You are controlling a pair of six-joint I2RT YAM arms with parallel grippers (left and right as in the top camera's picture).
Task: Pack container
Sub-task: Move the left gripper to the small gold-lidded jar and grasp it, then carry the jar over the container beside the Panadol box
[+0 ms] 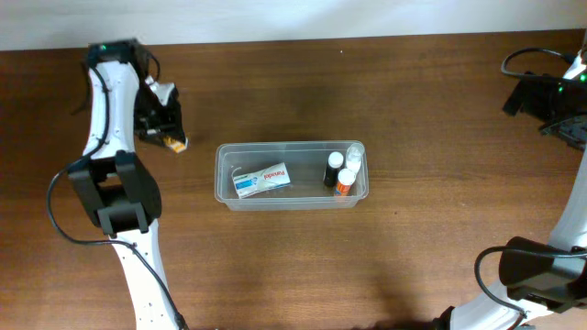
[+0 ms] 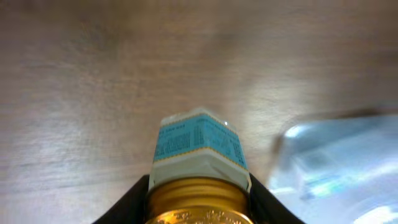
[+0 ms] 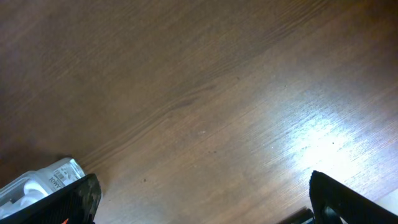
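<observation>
The clear plastic container [image 1: 292, 191] sits mid-table and holds a white and blue box [image 1: 261, 180] and small bottles [image 1: 341, 171] at its right end. Its blurred corner shows in the left wrist view [image 2: 336, 162]. My left gripper [image 1: 165, 124] is at the back left, left of the container, shut on a gold-capped jar [image 2: 198, 168] with a blue and white label. My right gripper [image 3: 202, 202] is open and empty over bare table at the far right; in the overhead view it sits at the right edge [image 1: 561, 101]. The container's end shows at the right wrist view's lower left [image 3: 37, 183].
The brown wooden table [image 1: 367, 266] spreads around the container. Black cables [image 1: 64, 220] loop beside the left arm, and another runs at the back right [image 1: 523, 60].
</observation>
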